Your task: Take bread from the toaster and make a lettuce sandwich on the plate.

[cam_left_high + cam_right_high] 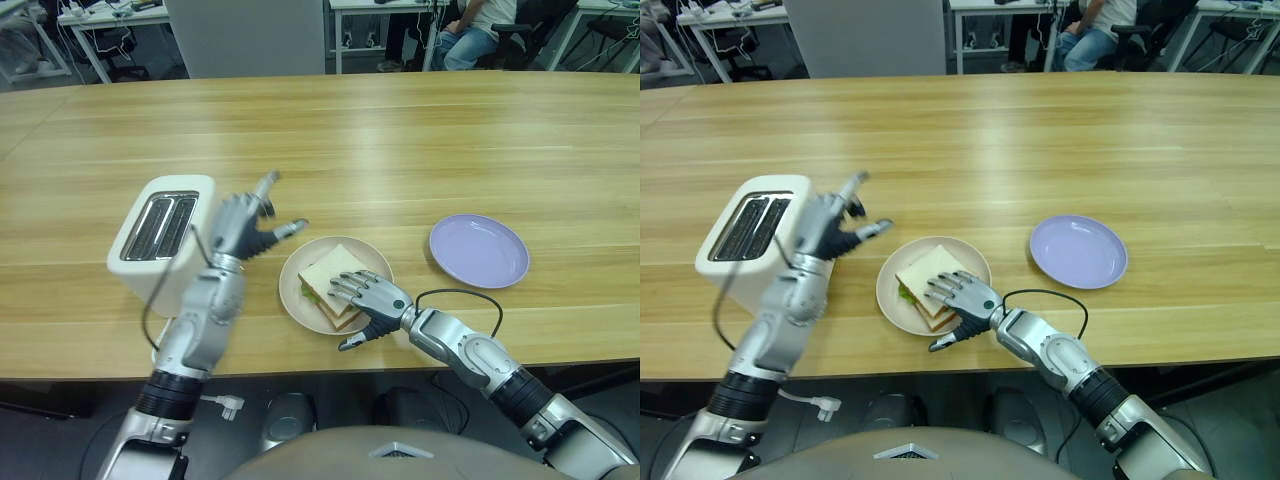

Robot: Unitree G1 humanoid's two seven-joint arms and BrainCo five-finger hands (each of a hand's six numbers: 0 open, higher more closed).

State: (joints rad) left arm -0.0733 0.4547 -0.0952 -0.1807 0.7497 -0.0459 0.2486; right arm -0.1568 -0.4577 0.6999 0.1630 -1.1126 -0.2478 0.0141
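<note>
You look to be finishing: your right hand (372, 297) rests open-fingered on the sandwich (335, 268) on the cream plate (291, 290), left hand (245, 226) spread and empty by the toaster (160, 232), so lift straight off.

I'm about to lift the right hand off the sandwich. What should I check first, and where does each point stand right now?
1. Sandwich sits inside the beige plate: ok.
2. Lettuce in the sandwich: ok, green shows at its left edge.
3. Right hand clear of the bread: not ok, its fingers lie on the top slice.
4. Left hand empty: ok, it is open, between the toaster and the beige plate.
5. No bread left in the toaster: ok, nothing sticks out of the slots.
6. Purple plate out of the way: ok, it stands apart to the right.
</note>
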